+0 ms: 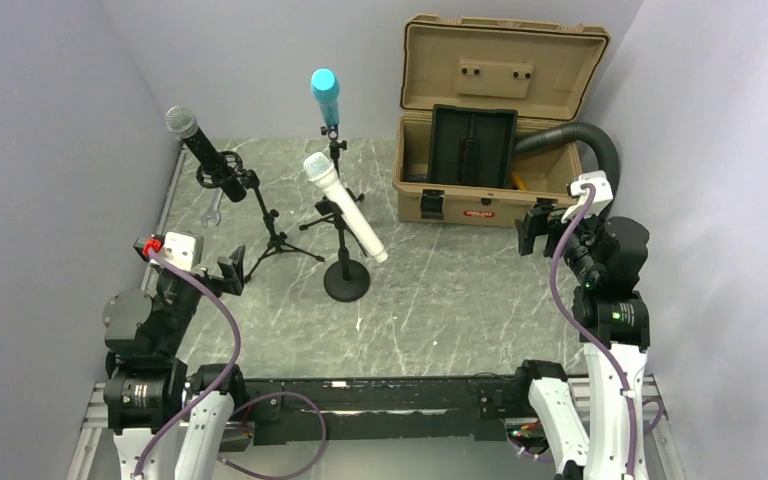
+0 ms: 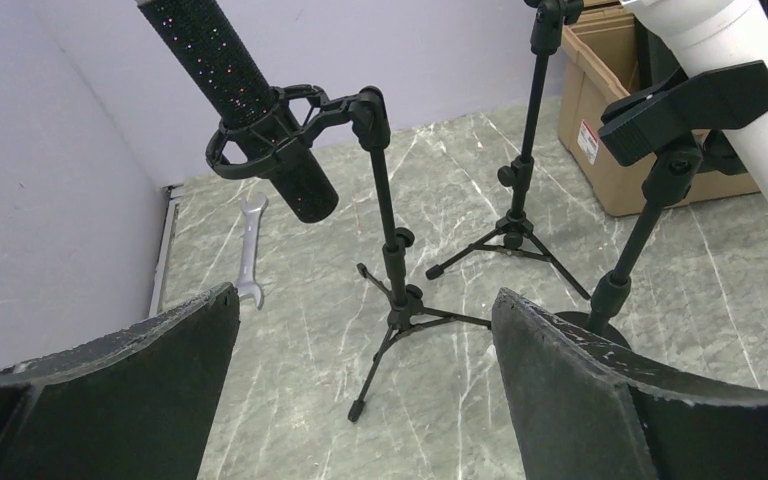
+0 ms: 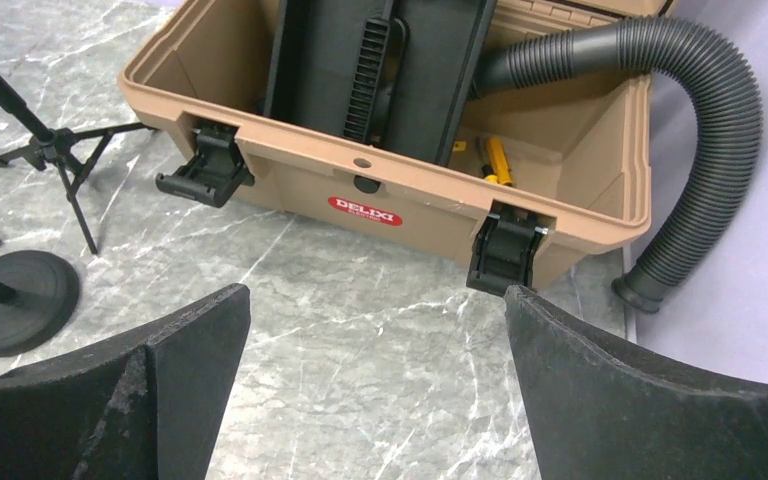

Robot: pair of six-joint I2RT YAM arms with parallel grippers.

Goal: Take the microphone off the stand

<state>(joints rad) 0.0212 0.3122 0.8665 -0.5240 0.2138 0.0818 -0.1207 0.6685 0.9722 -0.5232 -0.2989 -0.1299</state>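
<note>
Top external view: three mics sit in stands on the counter. A black mic is on a tripod at left, a blue mic stands at the back, and a white mic is clipped to a round-base stand in the middle. A tan case stands open at right with a hose beside it. The left end effector and right end effector both hover open and empty, apart from the mics.

Left wrist view: the jaws are spread wide. The black mic tilts in its mount ahead, and a wrench lies beyond it.

Right wrist view: the jaws are wide apart, facing the case's latches.
</note>
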